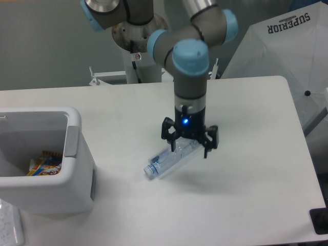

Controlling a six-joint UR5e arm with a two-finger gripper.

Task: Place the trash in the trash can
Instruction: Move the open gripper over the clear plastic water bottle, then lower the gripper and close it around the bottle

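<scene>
Hovering low over the bottle [171, 158], my end effector [189, 148] points down at a tilt with its fingers [173, 144] spread wide, one on either side of the bottle's upper end; I see no pinch on the plastic, so I log it as open and holding nothing. A blue light glows on the wrist body just above the fingers. The bottle lies on its side on the worktop [246, 123], near the middle, slanted so its blue cap points toward the lower left and its base sits under the end effector. The arm [190, 61] rises from there to blue-capped joints and back to its mount behind the far edge of the worktop. Well to the left stands the trash can [61, 169], white, with a grey handle on the side facing the bottle. The snack packet [45, 165] lies inside it, at the bottom. A white umbrella [287, 51] lettered SUPERIOR sits off the right rear corner.
</scene>
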